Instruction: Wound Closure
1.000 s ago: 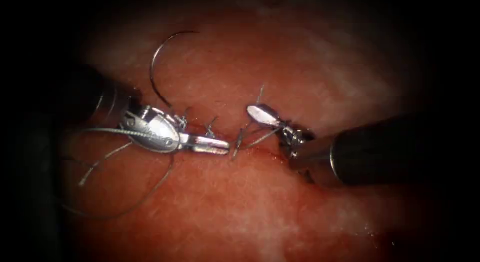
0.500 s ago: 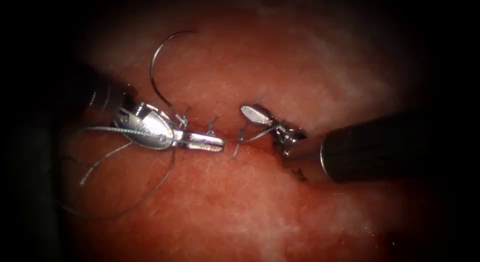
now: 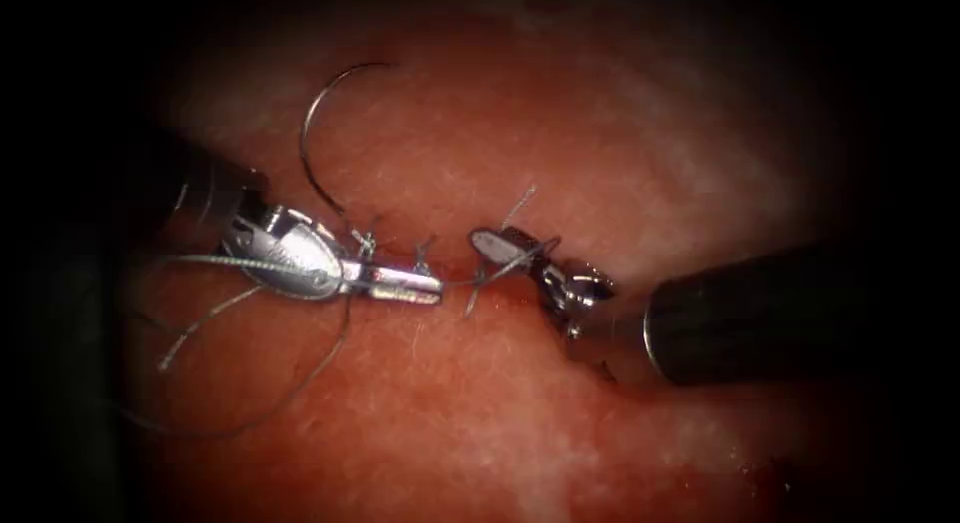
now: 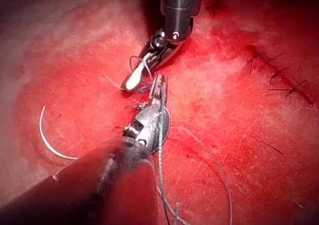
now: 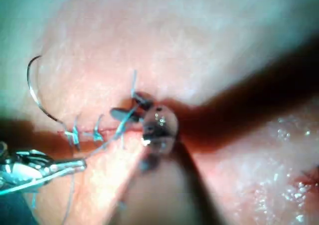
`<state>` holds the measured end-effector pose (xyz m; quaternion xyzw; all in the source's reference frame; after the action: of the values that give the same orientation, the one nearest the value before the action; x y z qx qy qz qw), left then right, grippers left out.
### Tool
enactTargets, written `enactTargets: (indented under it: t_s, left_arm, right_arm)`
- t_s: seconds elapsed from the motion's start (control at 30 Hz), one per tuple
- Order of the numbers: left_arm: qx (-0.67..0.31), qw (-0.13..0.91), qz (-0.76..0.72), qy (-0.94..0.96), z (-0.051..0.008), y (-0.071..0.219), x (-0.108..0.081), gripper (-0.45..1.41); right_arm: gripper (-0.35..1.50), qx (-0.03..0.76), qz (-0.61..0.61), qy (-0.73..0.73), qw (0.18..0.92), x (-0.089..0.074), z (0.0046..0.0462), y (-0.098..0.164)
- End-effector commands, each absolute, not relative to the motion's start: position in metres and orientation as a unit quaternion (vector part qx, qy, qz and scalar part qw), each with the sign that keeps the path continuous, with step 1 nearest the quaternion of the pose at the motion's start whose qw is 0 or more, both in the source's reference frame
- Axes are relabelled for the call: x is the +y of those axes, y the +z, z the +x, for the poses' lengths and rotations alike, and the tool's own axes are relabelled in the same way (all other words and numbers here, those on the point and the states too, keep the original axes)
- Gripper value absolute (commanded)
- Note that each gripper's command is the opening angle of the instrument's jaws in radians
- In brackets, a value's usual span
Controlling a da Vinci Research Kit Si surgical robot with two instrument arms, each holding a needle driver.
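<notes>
The curved needle (image 3: 305,143) lies free on the tissue (image 3: 480,413), up and left of the tools, held by neither and not in the tissue. It also appears as needle (image 4: 47,140) and needle (image 5: 32,85). My left tool (image 3: 432,283) lies along the cut (image 3: 455,278), jaws shut on the thread that runs tight to the right. My right tool (image 3: 490,245) sits close by, jaws open, with the thread looped across them; a short tail (image 3: 520,198) sticks up. The same pair shows as left tool (image 4: 160,83) and right tool (image 4: 130,80).
Two tied stitches (image 3: 365,238) with short ends stand on the cut behind the left tool. A long loop of thread (image 3: 300,383) trails over the tissue at lower left. Older stitches (image 4: 274,70) cross another part of the cut. Red fluid wets the tissue.
My right tool has moved left and a little down, closer to the left tool. The left tool has drawn back slightly to the left. The needle has not moved.
</notes>
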<state>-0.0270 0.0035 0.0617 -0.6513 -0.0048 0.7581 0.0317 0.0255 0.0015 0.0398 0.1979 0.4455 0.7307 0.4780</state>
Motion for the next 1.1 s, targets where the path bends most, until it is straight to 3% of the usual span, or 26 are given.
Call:
enactTargets:
  t_s: [0.03, 0.9, 0.97, 1.07, 1.1]
  left_arm:
    - [-0.007, 0.033, -0.651, 0.758, -0.0275, 0.0622, 0.0023, -0.45]
    - [-0.005, 0.031, -0.650, 0.759, -0.0266, 0.0622, 0.0017, -0.45]
    - [-0.005, 0.031, -0.650, 0.759, -0.0266, 0.0622, 0.0017, -0.45]
    - [-0.005, 0.032, -0.649, 0.760, -0.0266, 0.0622, 0.0017, -0.45]
    - [-0.004, 0.033, -0.648, 0.761, -0.0266, 0.0622, 0.0018, -0.45]
  right_arm:
    - [1.00, 0.444, 0.201, 0.731, 0.478, 0.0002, 0.0265, 0.0403]
    - [0.76, 0.466, 0.140, 0.724, 0.489, 0.0033, 0.0267, 0.0400]
    - [0.59, 0.467, 0.139, 0.724, 0.489, 0.0032, 0.0267, 0.0401]
    - [-0.20, 0.457, 0.154, 0.727, 0.490, 0.0028, 0.0268, 0.0403]
    - [-0.35, 0.455, 0.163, 0.730, 0.483, 0.0026, 0.0268, 0.0403]
